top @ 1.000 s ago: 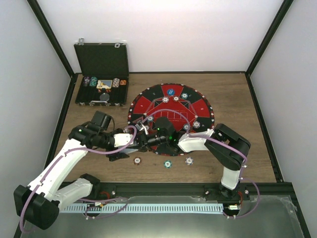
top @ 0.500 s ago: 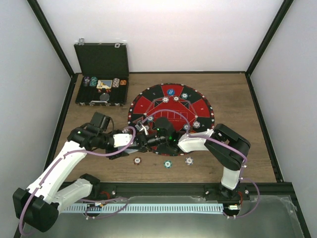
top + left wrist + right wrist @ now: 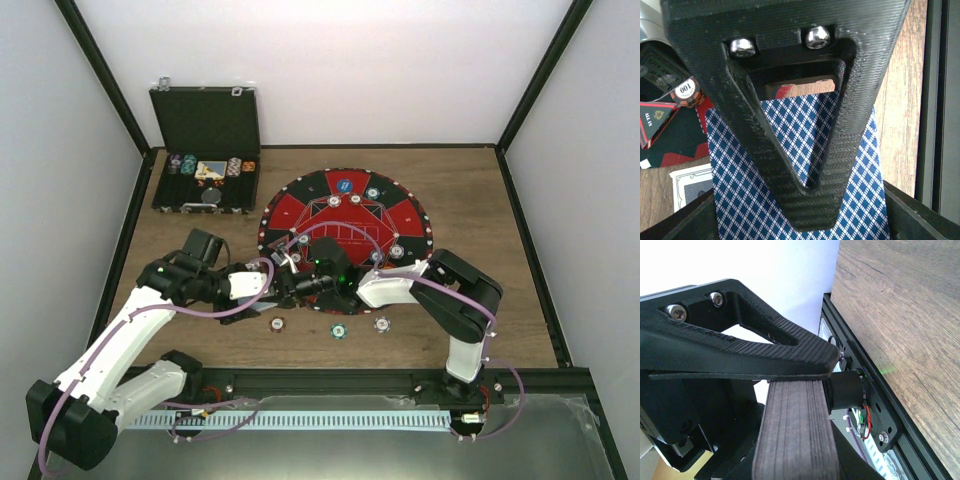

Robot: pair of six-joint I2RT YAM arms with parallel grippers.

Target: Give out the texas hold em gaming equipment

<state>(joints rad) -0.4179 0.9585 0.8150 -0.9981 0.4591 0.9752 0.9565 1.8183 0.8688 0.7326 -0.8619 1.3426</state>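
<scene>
1. The right claw [image 3: 812, 382] is clamped on a deck of cards [image 3: 797, 440]. Its upper finger presses on top of the deck and the stacked edges face its wrist camera.
2. The deck lies flat between the fingers, its long axis running along them. The thin dark strip on top of the stack is the edge of the upper finger.
3. The left claw [image 3: 807, 217] has one finger laid over the back of a card [image 3: 735, 185]. The other finger shows below the card at the bottom of that view. I cannot tell whether the fingers pinch the card.
4. That card shows its blue-and-white diamond back to the wrist camera. Its long axis runs along the left claw's fingers and points towards the round mat [image 3: 310, 212].
5. From above, the two claws meet tip to tip over the near-left rim of the mat. The deck is hidden between them there.
6. In the left wrist view, a loose card [image 3: 690, 186] lies back up on the counter [image 3: 480, 200] just off the mat's rim. A striped chip [image 3: 686, 91] marked 100 rests on the mat.
7. Three more chips lie in a row on the counter just off the near side of the mat: one on the left [image 3: 278, 323], one in the middle [image 3: 339, 331] and one on the right [image 3: 382, 323].
8. A blue disc [image 3: 345, 185] sits at the far side of the mat.
9. An open black case [image 3: 205, 125] stands beyond the mat's far-left side.
</scene>
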